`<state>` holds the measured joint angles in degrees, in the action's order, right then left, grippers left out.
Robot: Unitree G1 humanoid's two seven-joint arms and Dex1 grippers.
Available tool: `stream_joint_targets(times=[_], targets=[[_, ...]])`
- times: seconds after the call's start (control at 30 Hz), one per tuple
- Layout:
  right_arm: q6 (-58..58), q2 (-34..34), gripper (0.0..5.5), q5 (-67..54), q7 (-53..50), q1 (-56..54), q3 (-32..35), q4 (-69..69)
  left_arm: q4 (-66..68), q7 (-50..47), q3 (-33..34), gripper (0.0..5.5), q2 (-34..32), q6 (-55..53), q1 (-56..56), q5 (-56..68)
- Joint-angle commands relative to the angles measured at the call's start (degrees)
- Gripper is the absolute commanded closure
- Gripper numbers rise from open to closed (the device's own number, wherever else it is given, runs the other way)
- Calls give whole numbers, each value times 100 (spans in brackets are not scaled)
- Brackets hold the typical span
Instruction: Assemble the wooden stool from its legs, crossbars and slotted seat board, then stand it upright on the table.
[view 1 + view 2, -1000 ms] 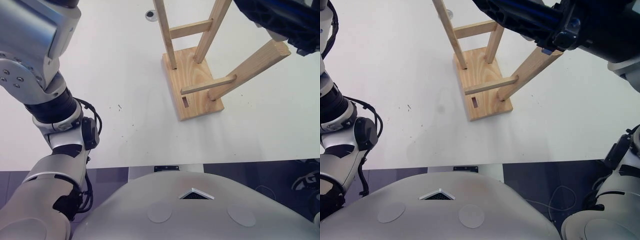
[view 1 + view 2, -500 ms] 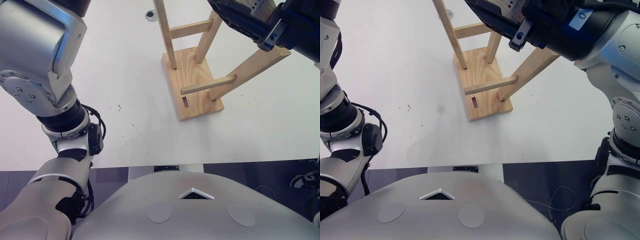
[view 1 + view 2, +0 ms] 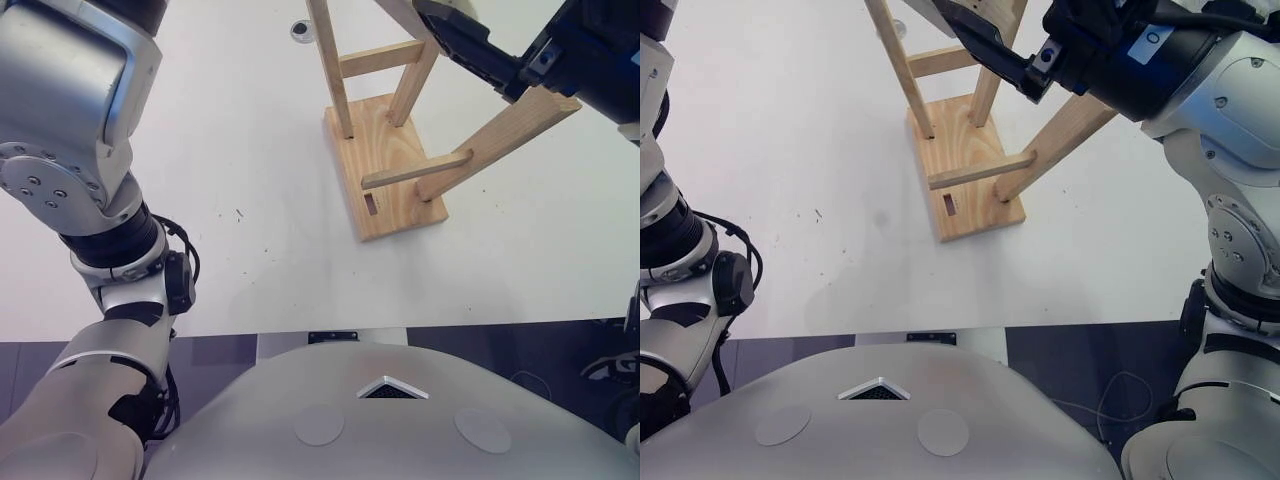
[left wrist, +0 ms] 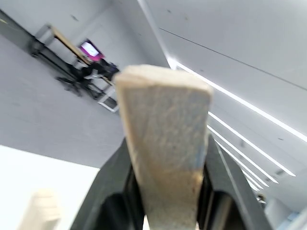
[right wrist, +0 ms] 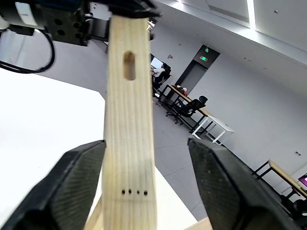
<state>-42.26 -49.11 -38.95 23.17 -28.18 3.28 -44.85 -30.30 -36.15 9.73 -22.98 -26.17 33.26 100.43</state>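
The slotted seat board [image 3: 400, 205] lies flat on the white table with three legs standing up from it. Two far legs [image 3: 331, 70] are joined by a crossbar [image 3: 380, 58]. The near right leg [image 3: 500, 138] leans, and its crossbar [image 3: 415, 172] sticks out above an empty slot [image 3: 371, 203]. A loose fourth leg [image 5: 129, 143] is held up above the stool. My left gripper [image 4: 165, 191] is shut on one end of it. My right gripper [image 3: 985, 40] is open, one finger [image 5: 79, 187] on each side of the leg.
A small grey round disc [image 3: 300, 32] sits on the table behind the stool. The white tabletop [image 3: 250, 150] stretches bare to the left and in front of the seat board. Its front edge runs close to me.
My right gripper has swung in from the upper right toward the space above the far legs. My left arm has shifted a little. The stool on the table has not moved.
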Motion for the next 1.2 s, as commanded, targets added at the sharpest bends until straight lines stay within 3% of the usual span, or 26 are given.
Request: stream_joint_targets(times=[0.03, 0.1, 0.17, 0.3, 0.4, 0.53, 0.6, 0.77, 1.0, 1.2], targets=[[-556, -324, 157, -869, -138, -122, 1679, 59, -146, -260, 493, 445, -787, -238, -252, 189], [-739, -727, 124, -342, -34, 485, 2706, 423, -318, -262, 607, 446, -1177, -485, -680, 354], [-860, -862, 96, 353, -29, 1449, 3285, 599, -553, -239, 536, 446, -1333, -639, -1220, 392], [-752, -434, 96, 1494, 128, 3882, 3370, 417, -1078, -152, 150, 446, -1504, -877, -1969, -340], [-489, -35, 96, 1837, 322, 5153, 2311, 307, -1173, -564, -140, 446, -1241, -725, -2353, -420], [153, 807, 96, 2845, -260, 5005, 76, 1163, -1066, -752, -321, 446, -1092, -645, -2533, -394], [424, 1052, 96, 3217, -418, 4854, -501, 1528, -1009, -746, -383, 446, -1101, -667, -2491, -404], [887, 1262, 96, 3599, -429, 4597, -843, 1942, -975, -835, -442, 446, -976, -543, -2494, -314], [1759, 1190, 96, 3587, 360, 4580, -1270, 1740, -904, -1016, -649, 446, -509, -294, -2522, -523], [1834, 1528, 96, 3660, 466, 4378, -1524, 1684, -923, -612, -492, 446, -817, -518, -2961, -1220]])
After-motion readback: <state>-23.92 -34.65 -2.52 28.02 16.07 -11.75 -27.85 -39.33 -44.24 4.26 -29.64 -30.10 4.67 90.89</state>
